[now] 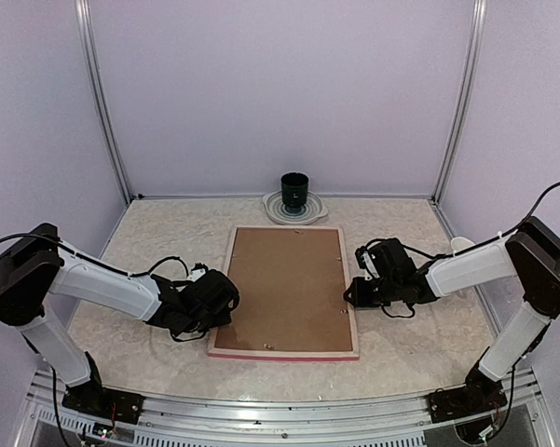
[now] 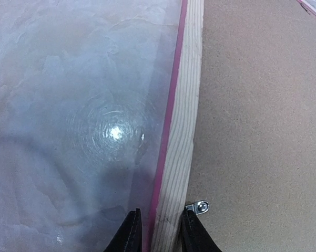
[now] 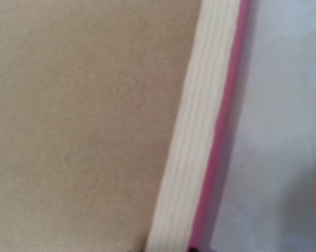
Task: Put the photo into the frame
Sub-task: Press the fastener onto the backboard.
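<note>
The frame (image 1: 284, 353) lies face down in the middle of the table, its pale wood back up and its pink front edge showing. A brown backing board (image 1: 284, 289) fills it. The photo is hidden. My left gripper (image 1: 225, 303) straddles the frame's left rim (image 2: 184, 121), and the left gripper (image 2: 160, 215) stands slightly open: one finger is clear of the pink edge, the other sits beside a small metal clip (image 2: 200, 208). My right gripper (image 1: 354, 293) is at the right rim (image 3: 192, 136), and the right gripper (image 3: 165, 250) is shut on it, only its tips showing.
A dark cup (image 1: 294, 189) stands on a pale plate (image 1: 272, 212) at the back, just beyond the frame's far edge. Enclosure walls and metal posts bound the marbled table (image 1: 149, 233) on three sides.
</note>
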`<state>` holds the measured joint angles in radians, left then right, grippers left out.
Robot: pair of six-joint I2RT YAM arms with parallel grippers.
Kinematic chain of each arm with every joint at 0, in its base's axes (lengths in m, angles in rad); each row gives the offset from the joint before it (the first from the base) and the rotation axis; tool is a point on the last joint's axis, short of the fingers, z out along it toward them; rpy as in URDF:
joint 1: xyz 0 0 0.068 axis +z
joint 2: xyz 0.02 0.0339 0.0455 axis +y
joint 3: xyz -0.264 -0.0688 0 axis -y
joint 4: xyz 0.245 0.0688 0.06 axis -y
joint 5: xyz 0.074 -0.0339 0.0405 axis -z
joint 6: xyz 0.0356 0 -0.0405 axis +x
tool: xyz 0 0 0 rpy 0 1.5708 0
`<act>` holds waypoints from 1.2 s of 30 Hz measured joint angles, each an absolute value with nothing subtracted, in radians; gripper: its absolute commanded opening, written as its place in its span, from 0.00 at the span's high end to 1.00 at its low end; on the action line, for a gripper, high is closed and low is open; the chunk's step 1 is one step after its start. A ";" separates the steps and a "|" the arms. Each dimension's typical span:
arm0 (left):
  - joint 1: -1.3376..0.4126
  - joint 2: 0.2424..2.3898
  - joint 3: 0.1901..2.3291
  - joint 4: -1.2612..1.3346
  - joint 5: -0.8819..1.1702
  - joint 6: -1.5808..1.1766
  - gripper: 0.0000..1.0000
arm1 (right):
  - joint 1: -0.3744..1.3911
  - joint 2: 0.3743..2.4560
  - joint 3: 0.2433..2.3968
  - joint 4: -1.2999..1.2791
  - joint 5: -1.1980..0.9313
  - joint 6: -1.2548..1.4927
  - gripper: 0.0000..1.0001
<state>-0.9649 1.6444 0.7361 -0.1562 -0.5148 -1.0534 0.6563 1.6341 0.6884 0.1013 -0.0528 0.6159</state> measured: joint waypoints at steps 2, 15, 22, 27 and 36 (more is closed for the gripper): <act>-0.966 1.647 0.736 -0.154 -0.519 -1.058 0.76 | 0.656 1.634 0.688 0.102 -0.055 0.616 1.00; -0.970 1.652 0.734 -0.143 -0.531 -1.102 0.77 | 0.656 1.636 0.688 0.105 -0.059 0.615 1.00; -0.970 1.648 0.727 -0.134 -0.532 -1.134 0.77 | 0.656 1.636 0.686 0.108 -0.059 0.614 1.00; -0.972 1.650 0.727 -0.134 -0.538 -1.153 0.77 | 0.656 1.635 0.683 0.114 -0.059 0.611 1.00; -0.977 1.655 0.728 -0.136 -0.554 -1.172 0.68 | 0.657 1.635 0.683 0.117 -0.060 0.611 1.00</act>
